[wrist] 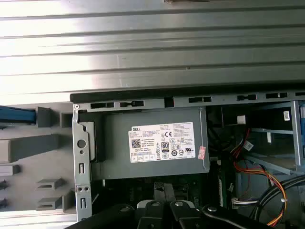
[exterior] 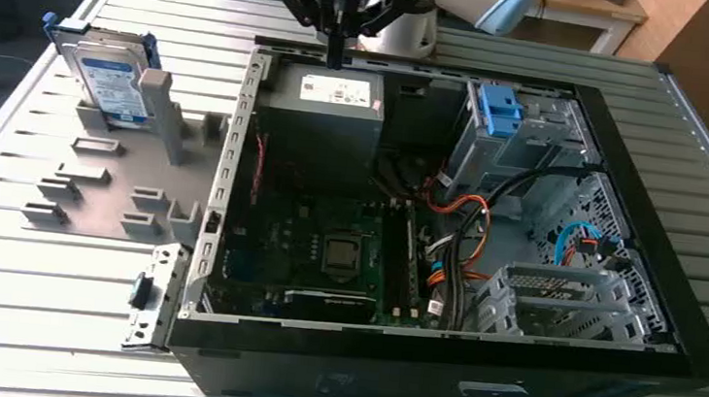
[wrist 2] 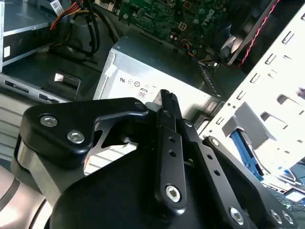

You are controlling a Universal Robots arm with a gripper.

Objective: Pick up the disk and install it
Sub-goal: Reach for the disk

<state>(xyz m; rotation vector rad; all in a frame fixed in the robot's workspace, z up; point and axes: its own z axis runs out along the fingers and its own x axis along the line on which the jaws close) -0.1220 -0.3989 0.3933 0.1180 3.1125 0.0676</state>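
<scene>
The disk (exterior: pixel 108 79), silver with a white-and-blue label and a blue bracket, stands upright on edge in a grey fixture (exterior: pixel 109 185) at the exterior view's left, outside the computer case (exterior: pixel 708 320). In the first wrist view a blue strip (wrist: pixel 16 115) of it shows at the fixture's edge. My gripper (exterior: pixel 337 58) hangs above the case's back wall, over the grey power supply box (exterior: pixel 323 118), well to the right of the disk. Its fingers are pressed together with nothing between them in the second wrist view (wrist 2: pixel 167 97).
The open case holds a green motherboard (exterior: pixel 324 244), orange and black cables (exterior: pixel 470 219) and a drive bay with a light-blue clip (exterior: pixel 500 108) at the back right. The fixture carries several grey posts and slots. Everything rests on a ribbed metal table (exterior: pixel 48 267).
</scene>
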